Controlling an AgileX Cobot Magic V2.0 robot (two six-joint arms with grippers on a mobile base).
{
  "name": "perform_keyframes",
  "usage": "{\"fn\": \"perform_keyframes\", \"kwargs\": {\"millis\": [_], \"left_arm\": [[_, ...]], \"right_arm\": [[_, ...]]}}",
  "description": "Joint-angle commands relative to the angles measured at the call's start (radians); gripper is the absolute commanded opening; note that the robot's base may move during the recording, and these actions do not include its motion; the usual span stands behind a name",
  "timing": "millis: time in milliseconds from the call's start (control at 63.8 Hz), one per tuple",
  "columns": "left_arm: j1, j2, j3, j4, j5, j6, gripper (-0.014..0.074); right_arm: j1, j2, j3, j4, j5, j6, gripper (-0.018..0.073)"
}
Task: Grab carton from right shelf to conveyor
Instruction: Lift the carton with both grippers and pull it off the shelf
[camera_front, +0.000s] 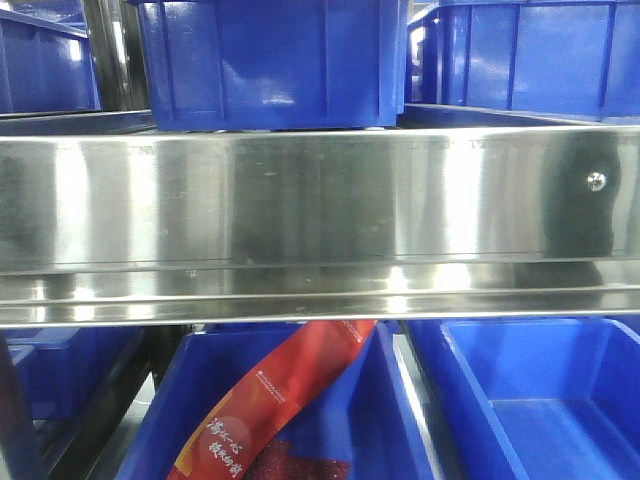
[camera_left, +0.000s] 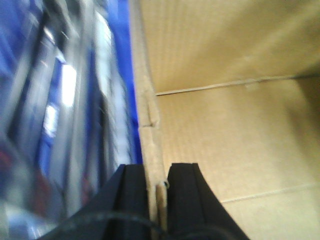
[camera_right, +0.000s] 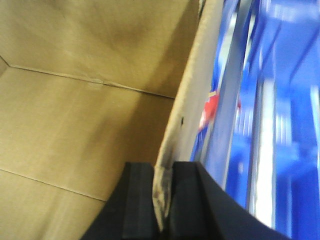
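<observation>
A broad stainless steel rail of the shelf (camera_front: 320, 220) fills the middle of the front view, running from the left edge to the right edge, shiny and streaked with reflections. A small round screw head (camera_front: 596, 181) sits near its right end. Above the rail stand blue plastic bins (camera_front: 270, 60). Below it are more blue bins, and the lower left bin (camera_front: 395, 420) holds a long red packet (camera_front: 290, 400) with pale lettering, leaning on a slant.

The left wrist view shows the left gripper (camera_left: 157, 170) with its two black fingers (camera_left: 132, 195) pressed together on the thin upright wall of the carton (camera_left: 235, 125). The brown corrugated inside of the box spreads to the right of that wall, crossed by fold lines. To the left of the wall everything is a blur of blue and steel.

The right wrist view mirrors this. The right gripper (camera_right: 162, 167) has its black fingers (camera_right: 137, 195) clamped on another carton wall, whose edge is crumpled between them. The carton's plain brown interior lies to the left; blurred blue bins and steel rails lie to the right, with a small red patch among them.

The carton is gripped on two walls, one by each arm, close beside the shelf. What lies beneath it cannot be seen.
</observation>
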Motion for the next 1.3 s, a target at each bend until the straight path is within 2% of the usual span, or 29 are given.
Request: {"fn": "perform_keyframes", "kwargs": {"millis": [0, 282, 878, 1286], "left_arm": [[-0.017, -0.068, 0.066, -0.012, -0.028, -0.027, -0.0009], [-0.026, -0.13, 0.201, -0.006, -0.028, -0.04, -0.0009], [-0.026, -0.13, 0.206, -0.011, -0.028, -0.04, -0.0009], [-0.026, -0.13, 0.206, -0.011, -0.028, -0.04, -0.0009]], "right_arm": [[0.002, -0.062, 0.068, 0.024, -0.036, -0.022, -0.0069], [0.002, -0.098, 0.176, 0.024, -0.036, -0.022, -0.0069], [0.002, -0.098, 0.176, 0.029, -0.036, -0.022, -0.0069], [0.002, -0.098, 0.176, 0.029, -0.134, -0.022, -0.0069]]}}
